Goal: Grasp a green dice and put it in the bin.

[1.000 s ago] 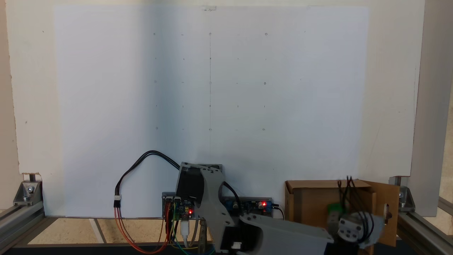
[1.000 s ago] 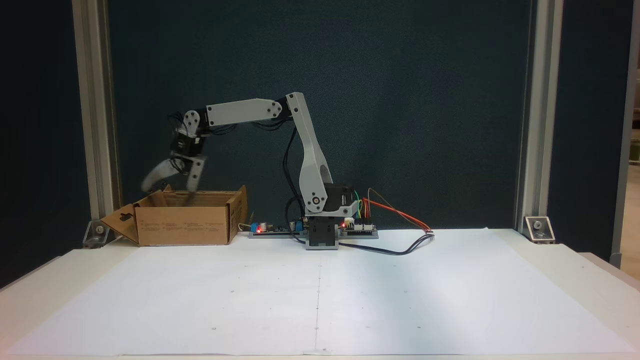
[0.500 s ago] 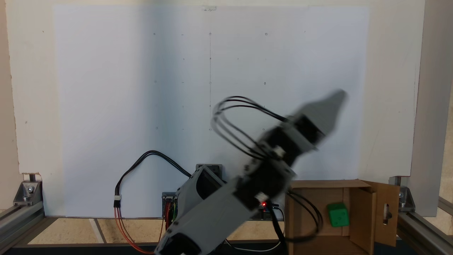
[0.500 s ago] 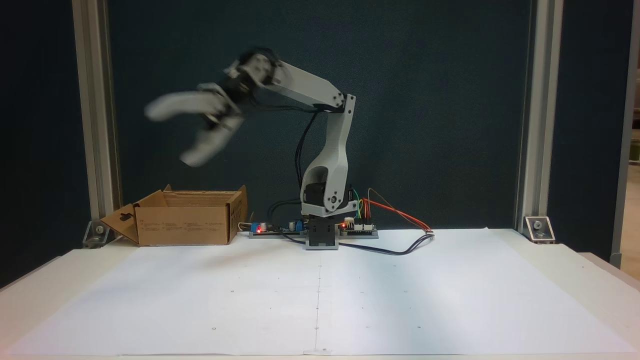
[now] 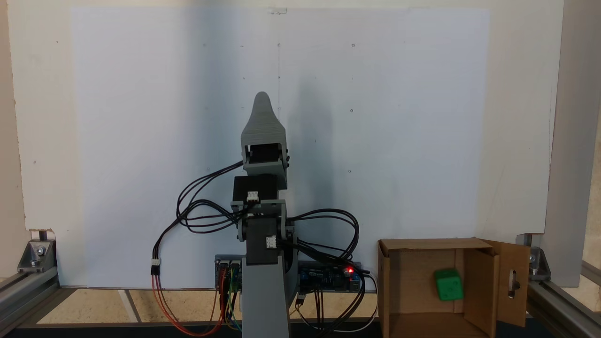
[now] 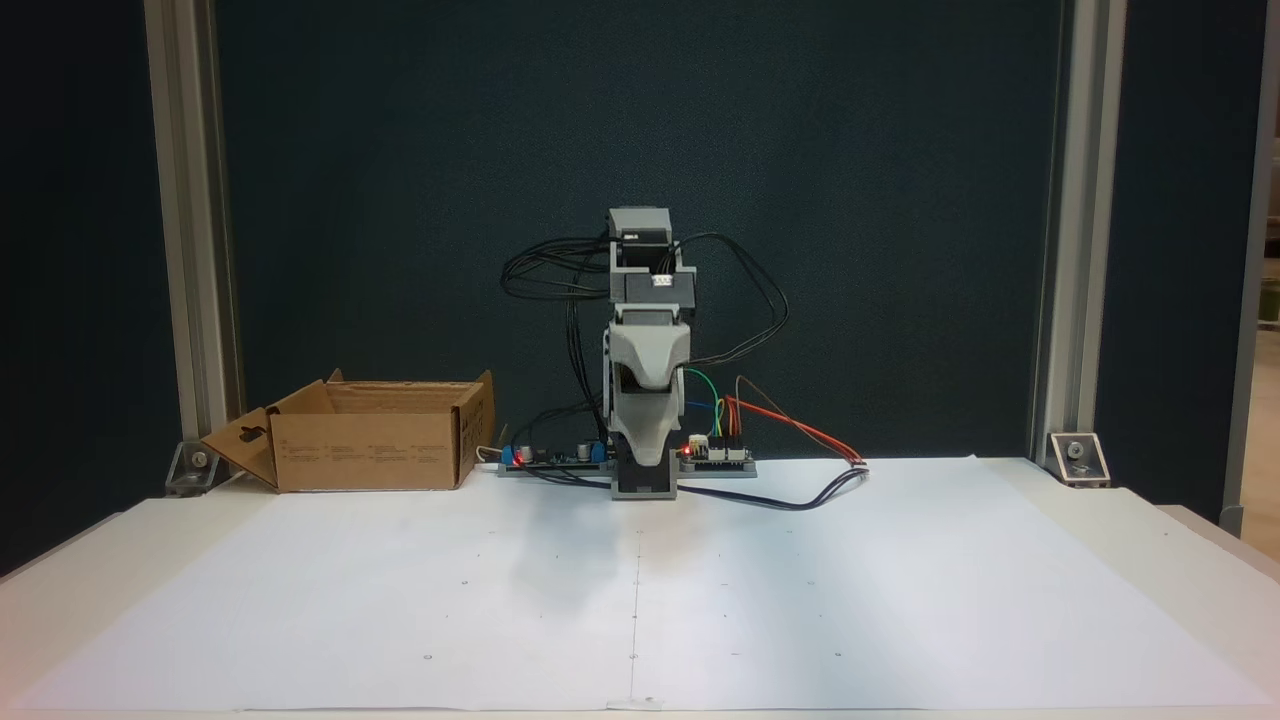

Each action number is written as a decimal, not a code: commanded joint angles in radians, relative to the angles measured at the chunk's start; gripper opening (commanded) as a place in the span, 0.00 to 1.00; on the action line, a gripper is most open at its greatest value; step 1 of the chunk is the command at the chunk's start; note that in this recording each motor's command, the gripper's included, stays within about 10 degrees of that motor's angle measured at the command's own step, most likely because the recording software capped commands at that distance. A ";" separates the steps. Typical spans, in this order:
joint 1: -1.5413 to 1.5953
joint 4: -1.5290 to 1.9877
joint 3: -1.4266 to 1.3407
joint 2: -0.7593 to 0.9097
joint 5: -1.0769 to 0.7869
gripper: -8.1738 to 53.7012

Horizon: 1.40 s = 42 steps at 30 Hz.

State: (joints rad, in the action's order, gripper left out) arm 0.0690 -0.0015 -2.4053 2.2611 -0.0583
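One green dice [image 5: 448, 284] is seen lying inside the bin [image 5: 396, 277], near its right wall in a fixed view. The gripper [image 5: 262, 101] is raised over the white paper sheet [image 5: 141, 141], well apart from the bin [image 6: 370, 450]; its jaws overlap, so its opening cannot be judged.
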 commanded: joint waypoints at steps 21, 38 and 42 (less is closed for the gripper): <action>-0.109 -1.004 -0.353 0.110 -0.057 0.80; -0.101 -1.502 -0.600 0.109 -0.055 0.81; -0.104 -1.522 -0.716 0.110 -0.055 0.83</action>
State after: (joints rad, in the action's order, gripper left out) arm -0.0307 -1.4481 -3.0756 2.2611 -0.0752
